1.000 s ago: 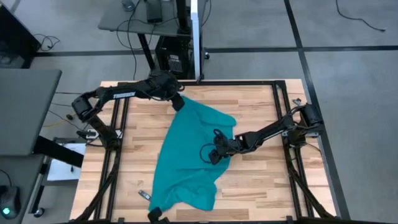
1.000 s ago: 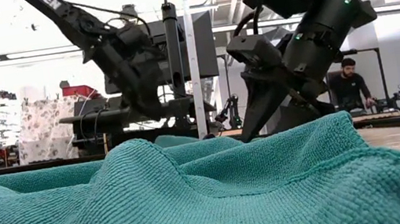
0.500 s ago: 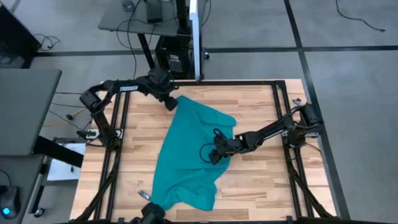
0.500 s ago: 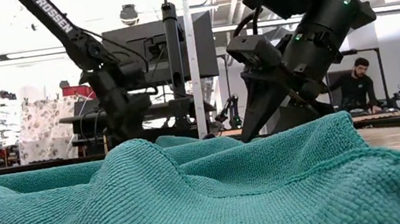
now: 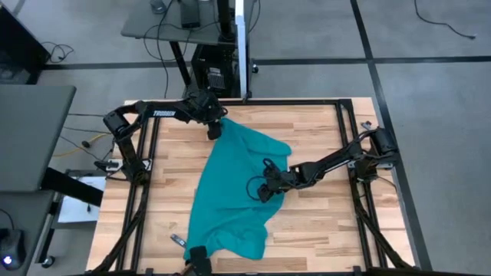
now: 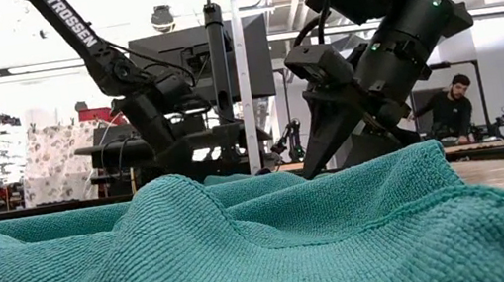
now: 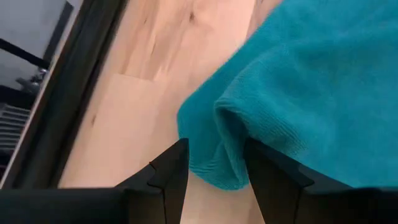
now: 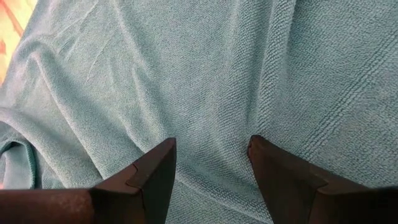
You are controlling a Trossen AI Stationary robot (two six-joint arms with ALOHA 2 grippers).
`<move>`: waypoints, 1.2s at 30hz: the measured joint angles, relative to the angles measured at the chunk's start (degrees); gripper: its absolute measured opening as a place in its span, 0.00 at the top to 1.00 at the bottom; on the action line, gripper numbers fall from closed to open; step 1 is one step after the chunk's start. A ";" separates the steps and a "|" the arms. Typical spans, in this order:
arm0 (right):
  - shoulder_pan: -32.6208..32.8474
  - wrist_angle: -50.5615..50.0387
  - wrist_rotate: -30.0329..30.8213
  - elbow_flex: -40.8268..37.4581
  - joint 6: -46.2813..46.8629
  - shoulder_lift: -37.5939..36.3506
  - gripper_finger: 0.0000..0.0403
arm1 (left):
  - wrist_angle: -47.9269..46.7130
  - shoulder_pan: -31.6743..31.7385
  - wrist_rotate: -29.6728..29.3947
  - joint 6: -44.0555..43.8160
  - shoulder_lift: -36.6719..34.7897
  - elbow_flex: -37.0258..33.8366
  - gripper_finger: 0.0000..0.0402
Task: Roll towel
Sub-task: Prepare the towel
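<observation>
Teal towel, unrolled, spread rumpled over the wooden table [image 5: 314,130].

The large, thin, teal terry-cloth towel [image 5: 234,195] is judged light, limp and grippy, so an edge or corner should be pinched. The left gripper [image 7: 214,163] is seen with fingers apart astride the folded far corner; the right gripper [image 8: 211,163], also spread, is held just above the cloth's mid-right.

towel [image 5: 234,195]: plain teal, fine ribbed weave, no pattern
surface [image 5: 322,230]: pale wood planks, black frame
arms: dark
</observation>
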 joint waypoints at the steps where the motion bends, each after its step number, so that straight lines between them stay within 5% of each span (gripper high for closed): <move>1: 0.00 0.01 0.01 0.00 0.21 0.00 0.50 | -0.13 -0.07 -0.03 0.39 0.22 0.16 0.65; 9: -0.07 0.44 0.13 -0.04 0.47 0.02 0.50 | -0.06 -0.19 -0.31 3.55 2.07 0.17 0.69; 18: -0.29 0.91 0.09 -0.04 0.81 0.04 0.50 | 2.95 -0.10 -0.34 2.97 2.63 0.17 0.98; 25: 0.39 1.04 0.28 -0.04 2.07 0.04 0.50 | 3.22 3.48 -8.95 6.47 -0.19 3.99 1.00; 36: 0.09 1.25 0.50 -0.04 1.96 0.09 0.50 | 0.23 6.42 -9.46 6.92 0.15 5.84 0.85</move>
